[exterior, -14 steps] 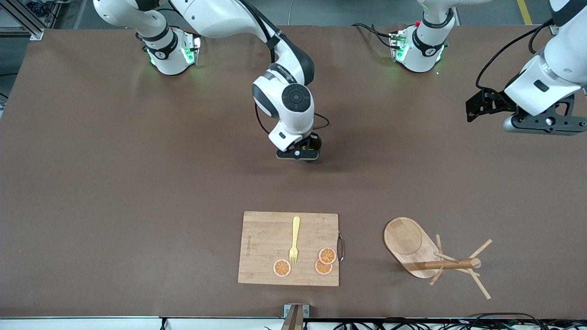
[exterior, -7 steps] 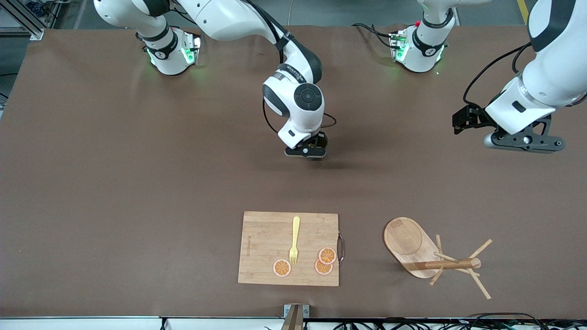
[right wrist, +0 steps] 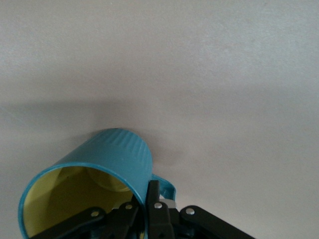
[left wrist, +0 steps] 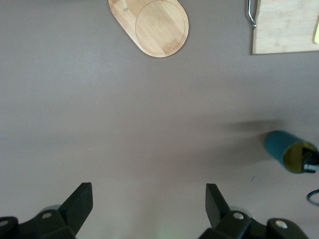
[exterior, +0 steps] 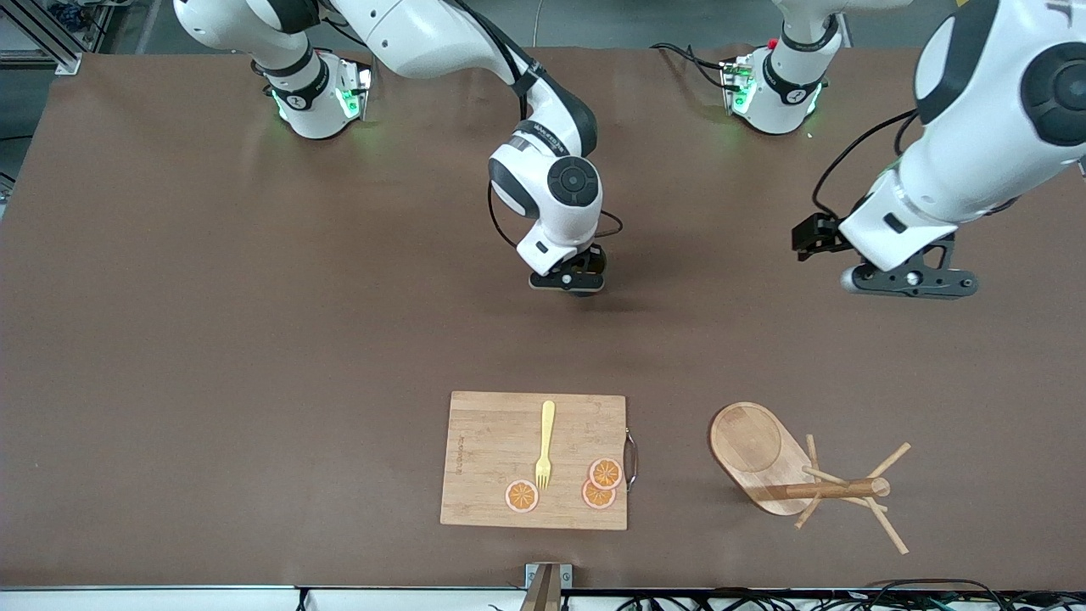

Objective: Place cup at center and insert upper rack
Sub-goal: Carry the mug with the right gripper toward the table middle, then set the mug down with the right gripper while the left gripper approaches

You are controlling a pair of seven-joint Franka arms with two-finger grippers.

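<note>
While clamped on cup (right wrist: 94, 169), right hand (right wrist: 149, 211) hangs mid-table | left hand (left wrist: 149, 211) spread, empty

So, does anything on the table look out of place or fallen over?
No. The mug tree lies in two parts, its post level and its oval base flat on the table, beside the cutting board. Nothing looks spilled or broken.

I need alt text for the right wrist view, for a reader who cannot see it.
The shut right claw grips the rim of a teal cup beside its handle. The cup's yellow inside faces the camera, and the plain brown table lies below.
</note>
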